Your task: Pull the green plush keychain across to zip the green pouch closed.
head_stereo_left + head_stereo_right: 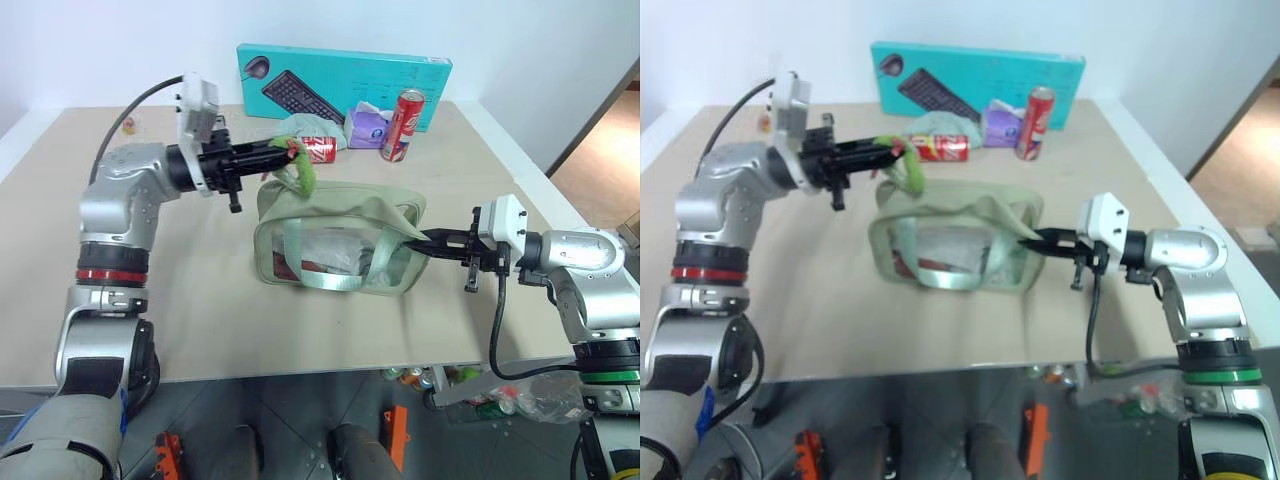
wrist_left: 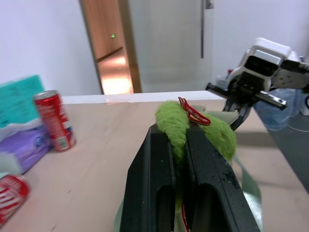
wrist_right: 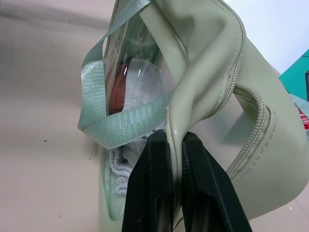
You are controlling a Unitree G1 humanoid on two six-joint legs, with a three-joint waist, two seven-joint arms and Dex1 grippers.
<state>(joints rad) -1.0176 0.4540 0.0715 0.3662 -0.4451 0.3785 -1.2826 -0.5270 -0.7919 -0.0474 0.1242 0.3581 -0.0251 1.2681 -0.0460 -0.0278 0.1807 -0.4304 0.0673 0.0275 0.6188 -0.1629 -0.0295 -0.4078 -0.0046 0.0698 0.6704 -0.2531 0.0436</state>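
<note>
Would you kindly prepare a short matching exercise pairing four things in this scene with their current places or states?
Things:
1. green plush keychain
2. green pouch
3. upright red can
4. teal keyboard box

States:
A. standing beside the purple pack
B. pinched in the left pincer
C. along the table's far edge
D. its end gripped by the right pincer

Pairs: 1-B, 2-D, 3-A, 4-C

You have the green pouch standing upright in front of the teal keyboard box, its clear window panel showing red and white contents, a pale strap looping down its front. Its top zip gapes open. The green plush keychain, fuzzy lime with red trim, is pinched in the left pincer by the pouch's upper corner nearest the box.
</note>
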